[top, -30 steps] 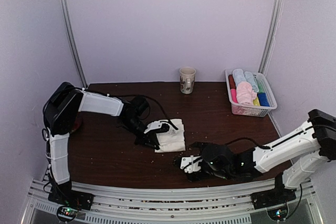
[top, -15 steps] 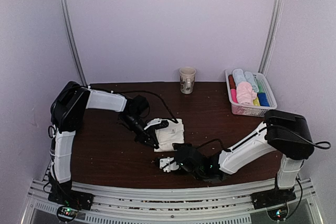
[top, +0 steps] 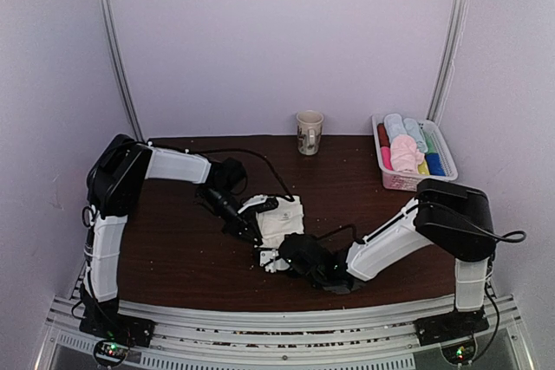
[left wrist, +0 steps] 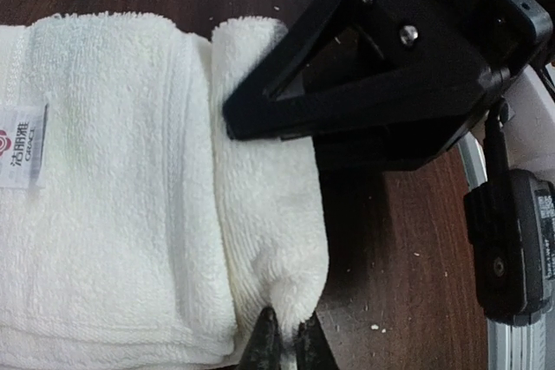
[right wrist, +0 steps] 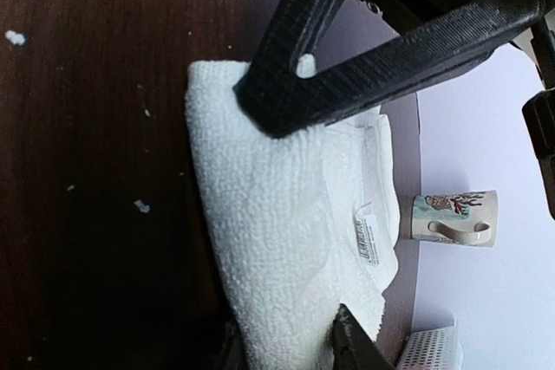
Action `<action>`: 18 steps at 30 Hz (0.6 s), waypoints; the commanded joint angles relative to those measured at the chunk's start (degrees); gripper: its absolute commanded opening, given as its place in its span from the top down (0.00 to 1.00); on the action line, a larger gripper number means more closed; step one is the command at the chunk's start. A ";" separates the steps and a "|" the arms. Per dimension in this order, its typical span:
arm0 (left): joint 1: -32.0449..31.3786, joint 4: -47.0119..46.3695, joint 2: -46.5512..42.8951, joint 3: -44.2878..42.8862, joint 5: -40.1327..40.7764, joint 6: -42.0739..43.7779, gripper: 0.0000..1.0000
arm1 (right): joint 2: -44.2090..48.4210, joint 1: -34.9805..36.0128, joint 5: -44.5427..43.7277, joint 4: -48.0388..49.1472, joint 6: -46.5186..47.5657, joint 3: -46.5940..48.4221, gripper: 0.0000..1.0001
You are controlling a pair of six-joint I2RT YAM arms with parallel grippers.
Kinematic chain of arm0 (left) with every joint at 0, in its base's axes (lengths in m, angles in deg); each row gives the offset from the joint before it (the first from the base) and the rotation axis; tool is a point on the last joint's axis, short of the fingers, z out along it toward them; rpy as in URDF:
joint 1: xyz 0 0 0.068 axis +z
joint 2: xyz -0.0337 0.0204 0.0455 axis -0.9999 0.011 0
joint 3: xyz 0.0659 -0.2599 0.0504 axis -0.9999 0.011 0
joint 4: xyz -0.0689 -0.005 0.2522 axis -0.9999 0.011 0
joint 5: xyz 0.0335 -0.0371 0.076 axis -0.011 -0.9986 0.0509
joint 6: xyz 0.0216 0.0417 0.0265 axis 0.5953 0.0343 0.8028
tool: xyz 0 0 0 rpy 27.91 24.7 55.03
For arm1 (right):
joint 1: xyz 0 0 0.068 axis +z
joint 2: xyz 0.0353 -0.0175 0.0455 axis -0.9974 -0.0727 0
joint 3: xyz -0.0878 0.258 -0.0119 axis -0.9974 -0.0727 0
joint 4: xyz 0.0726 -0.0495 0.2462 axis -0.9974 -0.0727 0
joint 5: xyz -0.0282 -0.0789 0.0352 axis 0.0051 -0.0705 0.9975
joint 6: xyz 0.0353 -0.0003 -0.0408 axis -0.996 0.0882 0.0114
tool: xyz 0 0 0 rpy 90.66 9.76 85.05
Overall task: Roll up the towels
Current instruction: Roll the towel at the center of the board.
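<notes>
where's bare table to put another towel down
Bare table in the near left corner, beside the white towel, and a wide strip between the mug, the basket and the right arm. Crowded at the towel's near edge, where the left gripper and right gripper meet.

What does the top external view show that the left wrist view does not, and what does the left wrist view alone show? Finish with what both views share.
Only the top external view shows the mug and the basket at the back of the table. Only the left wrist view shows the print on the small label on the cream-white towel, and the left gripper pinching that towel's rolled edge. Both show the towel lying on the dark table, with the right gripper at it.
</notes>
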 commanded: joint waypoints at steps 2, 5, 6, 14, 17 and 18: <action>0.27 2.78 3.03 0.61 4.54 1.15 1.00 | -2.18 -0.95 2.60 -7.15 -1.70 0.56 0.76; 0.24 2.78 2.52 0.67 4.75 1.54 0.98 | -1.69 -1.20 4.54 -9.32 -2.93 1.09 0.87; 0.33 2.76 2.20 0.67 4.86 1.66 0.95 | -1.51 -1.35 5.24 -10.01 -3.99 1.25 0.91; 0.59 2.78 -0.75 1.18 5.93 2.79 0.80 | -1.05 -2.10 8.69 -14.46 -6.42 2.58 1.00; 0.79 2.81 -1.44 1.21 6.16 3.21 0.75 | -0.97 -2.26 9.38 -15.99 -7.06 3.40 1.00; 0.79 2.81 -1.72 1.25 6.13 3.28 0.72 | -0.87 -2.29 9.64 -16.55 -7.29 3.60 1.00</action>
